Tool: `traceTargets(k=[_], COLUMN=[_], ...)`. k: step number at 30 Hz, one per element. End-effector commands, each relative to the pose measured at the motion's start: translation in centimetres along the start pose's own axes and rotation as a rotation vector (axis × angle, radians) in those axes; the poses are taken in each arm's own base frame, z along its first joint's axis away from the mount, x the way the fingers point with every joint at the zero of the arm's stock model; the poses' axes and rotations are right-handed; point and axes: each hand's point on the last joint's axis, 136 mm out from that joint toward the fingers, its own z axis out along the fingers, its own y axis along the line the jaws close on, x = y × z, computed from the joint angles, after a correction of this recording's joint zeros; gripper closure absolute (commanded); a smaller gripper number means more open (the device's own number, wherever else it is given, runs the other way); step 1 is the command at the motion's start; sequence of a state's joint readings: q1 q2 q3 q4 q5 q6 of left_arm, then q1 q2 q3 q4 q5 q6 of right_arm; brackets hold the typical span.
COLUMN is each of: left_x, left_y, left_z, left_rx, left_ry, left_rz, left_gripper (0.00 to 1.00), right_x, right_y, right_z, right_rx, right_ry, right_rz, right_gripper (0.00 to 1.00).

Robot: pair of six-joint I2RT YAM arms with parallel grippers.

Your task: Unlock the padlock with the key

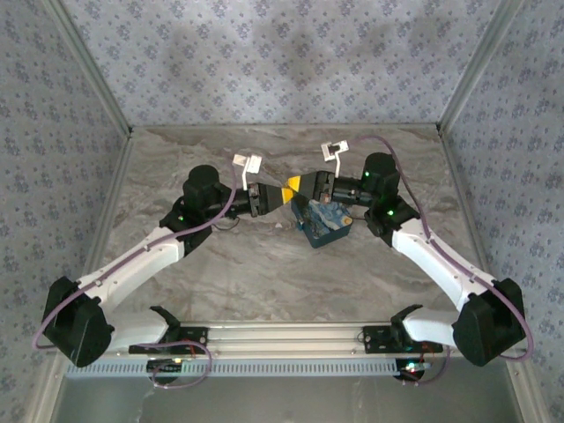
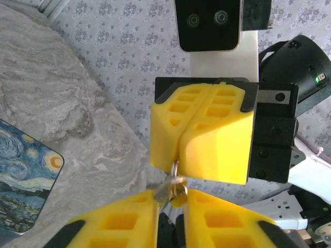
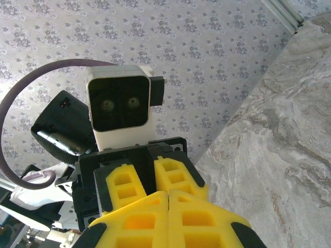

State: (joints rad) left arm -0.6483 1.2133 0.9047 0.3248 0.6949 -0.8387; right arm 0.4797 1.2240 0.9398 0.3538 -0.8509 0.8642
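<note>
Both grippers meet in mid-air above the table's middle. In the left wrist view my right gripper (image 2: 178, 164) is shut, its yellow fingers pinching a thin silver metal piece, the key (image 2: 174, 178). Just below it a small brass padlock (image 2: 179, 200) sits between my left gripper's (image 2: 170, 195) yellow fingers, which press on it from both sides; most of its body is hidden. From above, the left gripper (image 1: 278, 195) and right gripper (image 1: 300, 187) are tip to tip. The right wrist view has my right gripper (image 3: 168, 194) shut, with the left fingers (image 3: 121, 187) behind it.
A blue starry-night box (image 1: 324, 222) lies on the marble table (image 1: 264, 273) under the right gripper and is seen again as the box (image 2: 20, 181) at the left. Patterned walls close in the back and both sides.
</note>
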Motion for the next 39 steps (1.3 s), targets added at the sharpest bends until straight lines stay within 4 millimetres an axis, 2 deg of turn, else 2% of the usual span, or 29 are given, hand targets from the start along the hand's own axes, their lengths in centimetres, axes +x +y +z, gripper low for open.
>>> traceTargets(k=[1,3,9,17,19,20,21,24,29,37,39], left_x=[-1.0,-0.9,-0.9,-0.5,-0.4,-0.2,-0.1,0.1,0.0,0.0,0.0], left_y=[-2.3,-2.3,-1.9,-1.9,-2.1,-2.1,-2.2,-2.4,-2.4,-3.3,-3.4], left_z=[-0.6,-0.7,-1.2,-1.6,-1.7,-1.6,-1.7,-1.5,-1.2,-1.2,-1.2], left_rx=[0.037,0.032,0.007,-0.015,-0.019,-0.020,-0.019,-0.009,0.013,0.036,0.037], left_ry=[-0.012,-0.010,-0.011,0.038,0.060,0.076,0.090,0.111,0.105,0.107,0.108], left_rz=[0.062,0.065,0.069,0.082,0.090,0.091,0.095,0.093,0.088,0.114,0.119], left_gripper=[0.84,0.90,0.97,1.00,1.00,1.00,1.00,1.00,1.00,1.00,1.00], right_x=[-1.3,-1.2,-1.1,-0.2,0.3,0.4,0.5,0.4,0.5,0.4,0.3], right_y=[2.0,1.9,2.0,1.4,1.2,1.1,1.1,1.7,1.8,1.4,1.3], right_z=[-0.6,-0.7,-1.0,-2.1,-2.5,-2.7,-2.9,-3.2,-3.1,-3.1,-3.2], right_rx=[-0.024,-0.021,-0.024,0.010,0.034,0.047,0.050,0.038,0.024,0.038,0.043], right_ry=[-0.028,-0.028,-0.025,0.027,0.039,0.040,0.045,0.037,0.035,0.026,0.023], right_rz=[-0.048,-0.048,-0.050,-0.068,-0.085,-0.091,-0.094,-0.110,-0.105,-0.096,-0.090], right_gripper=[1.00,1.00,1.00,1.00,0.95,0.90,0.90,1.00,1.00,0.78,0.69])
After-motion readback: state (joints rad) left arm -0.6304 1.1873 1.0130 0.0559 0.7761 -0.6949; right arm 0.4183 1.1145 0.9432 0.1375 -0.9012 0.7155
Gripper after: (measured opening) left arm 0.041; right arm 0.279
